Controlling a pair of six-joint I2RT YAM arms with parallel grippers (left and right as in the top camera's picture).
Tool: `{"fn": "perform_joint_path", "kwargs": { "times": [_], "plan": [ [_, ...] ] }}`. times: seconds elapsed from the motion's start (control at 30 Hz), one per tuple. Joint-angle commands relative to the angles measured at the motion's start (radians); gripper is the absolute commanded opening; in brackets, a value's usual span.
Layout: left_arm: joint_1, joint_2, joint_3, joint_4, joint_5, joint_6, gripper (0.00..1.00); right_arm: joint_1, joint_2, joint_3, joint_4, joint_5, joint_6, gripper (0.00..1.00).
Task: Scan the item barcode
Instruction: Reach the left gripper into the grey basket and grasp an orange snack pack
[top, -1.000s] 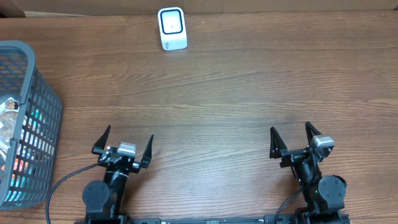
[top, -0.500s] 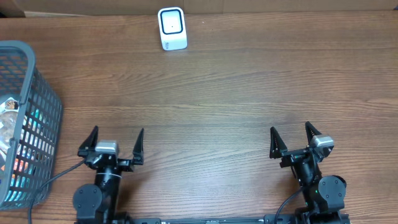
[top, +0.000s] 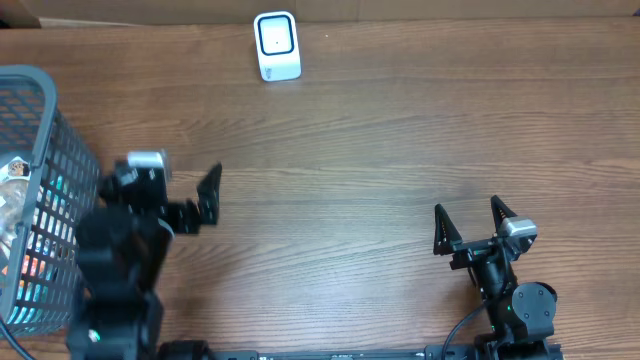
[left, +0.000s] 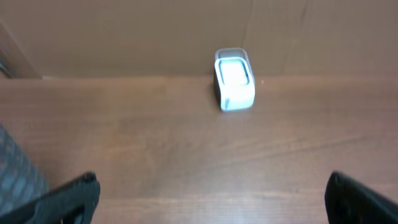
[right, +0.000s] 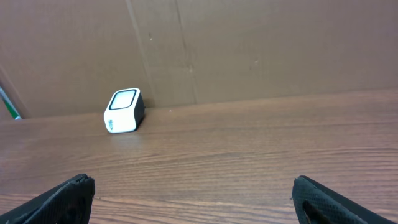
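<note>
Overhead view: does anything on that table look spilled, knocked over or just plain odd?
Nothing stands out. The white scanner stands upright at the far edge of the table, the grey basket sits at the left edge with its items inside, and the left gripper and right gripper are both open and empty.

Even, soft light; blurry left-wrist view.

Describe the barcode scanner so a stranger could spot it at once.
Start at the wooden table and follow its far edge. Left of centre stands the scanner, a small white box with a dark-rimmed window. Unlike the grey mesh basket at the left edge, it is solid white and stands alone.
</note>
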Motion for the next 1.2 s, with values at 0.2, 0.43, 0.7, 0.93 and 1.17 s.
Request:
{"fn": "perform_joint_path", "kwargs": {
  "times": [0.2, 0.43, 0.7, 0.93, 1.17],
  "plan": [
    [-0.001, 0.585, 0.816, -0.611, 0.125, -0.01, 1.0, -0.003, -0.007, -0.011, 0.003, 0.009, 0.007, 1.0],
    [0.011, 0.742, 0.837, -0.651, 0.13, -0.014, 1.0, -0.003, -0.007, -0.011, 0.003, 0.009, 0.007, 1.0],
    [0.447, 0.747, 1.091, -0.806, -0.081, -0.378, 0.85, -0.003, -0.007, -0.011, 0.003, 0.009, 0.007, 1.0],
    [0.813, 0.755, 0.993, -0.812, -0.105, -0.531, 0.77, -0.003, -0.007, -0.011, 0.003, 0.009, 0.007, 1.0],
    [0.938, 0.809, 0.786, -0.666, -0.12, -0.528, 0.81, -0.003, -0.007, -0.011, 0.003, 0.009, 0.007, 1.0]
  ]
}}
